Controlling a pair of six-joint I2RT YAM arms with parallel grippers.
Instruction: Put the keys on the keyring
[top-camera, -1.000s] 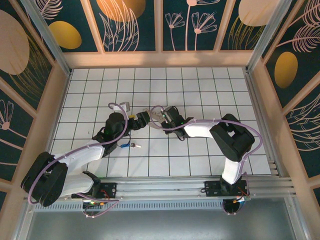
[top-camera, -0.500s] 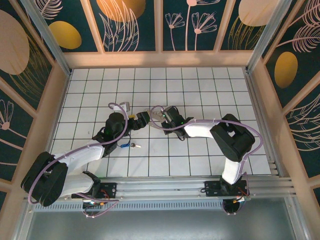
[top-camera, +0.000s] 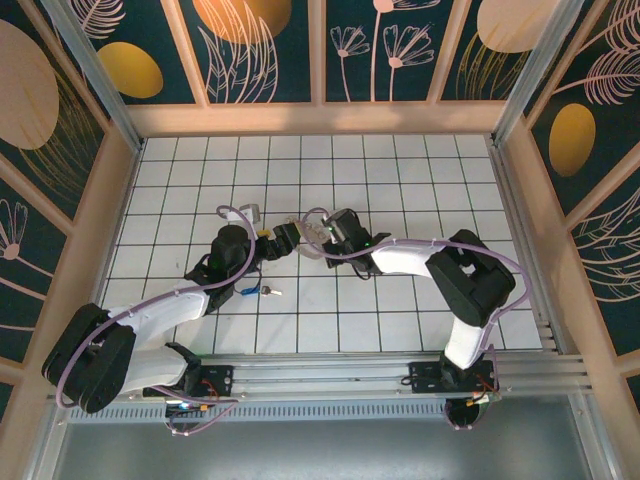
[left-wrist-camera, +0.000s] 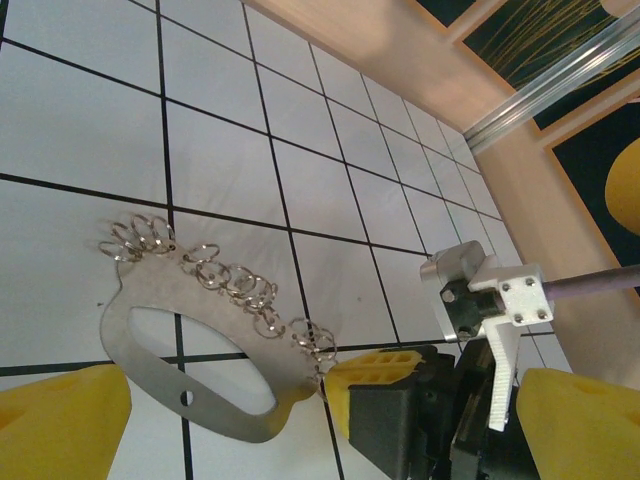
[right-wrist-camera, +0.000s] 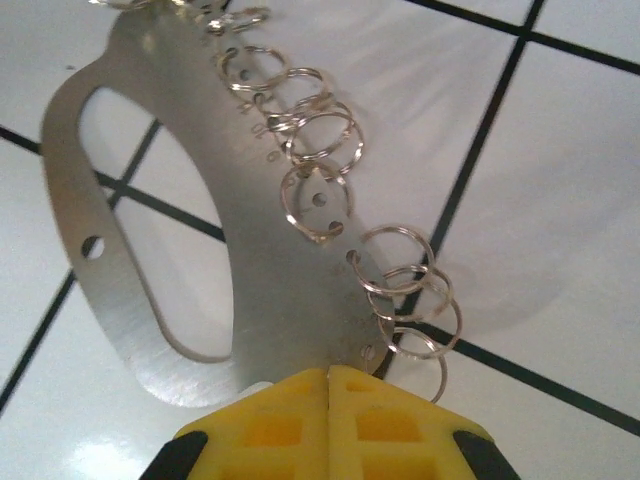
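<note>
Well, nearest my bases the key with its blue head lies flat on the white tiled table, off the keyring and clear of both claws. Beyond it my left claw hangs with its yellow fingers spread wide to either side of the keyring, a flat metal plate edged with small split rings. My right claw has its yellow pads clamped on the plate's rim.

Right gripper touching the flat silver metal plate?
Touching. Right wrist view: yellow pads of the right gripper pinch the flat silver metal plate at its lower edge.
</note>
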